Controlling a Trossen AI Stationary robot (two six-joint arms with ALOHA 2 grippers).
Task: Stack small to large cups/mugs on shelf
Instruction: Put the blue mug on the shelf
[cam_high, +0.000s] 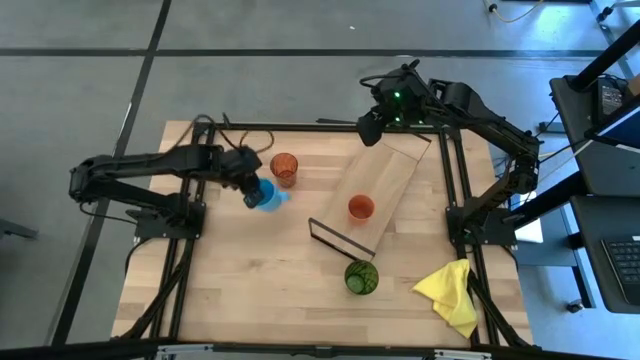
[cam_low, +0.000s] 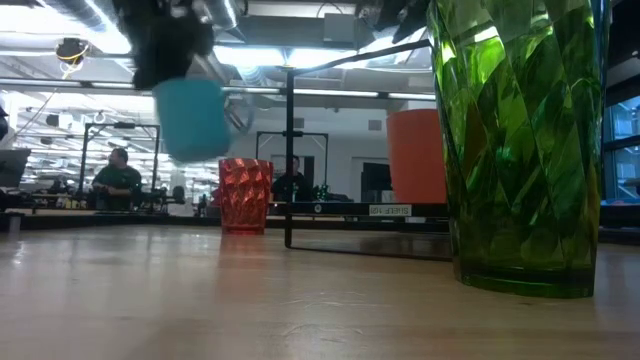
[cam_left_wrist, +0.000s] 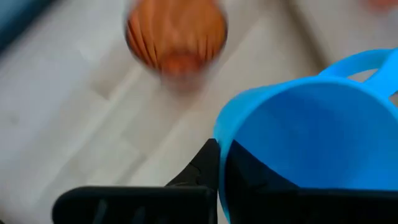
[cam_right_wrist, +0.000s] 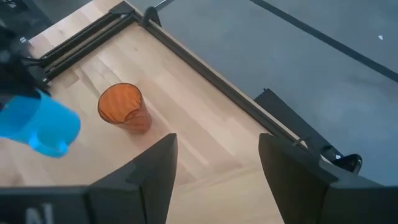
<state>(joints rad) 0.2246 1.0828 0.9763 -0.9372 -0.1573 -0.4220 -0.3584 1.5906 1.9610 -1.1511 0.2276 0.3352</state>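
My left tool (cam_high: 252, 192) is closed on the light-blue mug (cam_high: 266, 194) and holds it clear of the table (cam_high: 250, 290); the low view shows the mug (cam_low: 193, 117) hanging in the air above the wood, with my tool (cam_low: 165, 40) above it. In the left wrist view one dark finger (cam_left_wrist: 202, 169) presses against the outside of the mug's wall (cam_left_wrist: 311, 143), and the handle curves away at the far side. The mug hangs over the far left part of the table, just beside the orange-red translucent tumbler (cam_high: 284, 168), which stands upright on the table near the far edge.

The shelf (cam_high: 378, 190) lies slantwise on the table, running from the far right corner toward the middle, with its black wire frame (cam_high: 338, 236) at the nearer end. The small red-orange cup (cam_high: 360, 208) stands upright on the shelf, toward that nearer end. The green tumbler (cam_high: 361, 277) stands on the table itself, just off the shelf's framed end and toward the near edge. A yellow cloth (cam_high: 450, 292) lies crumpled near the near right corner.

My right tool (cam_high: 372, 122) waits over the far end of the shelf, by the table's far edge. Its two fingers (cam_right_wrist: 140, 180) stand apart with nothing between them.

People sit in the room beyond the table (cam_low: 116, 176).
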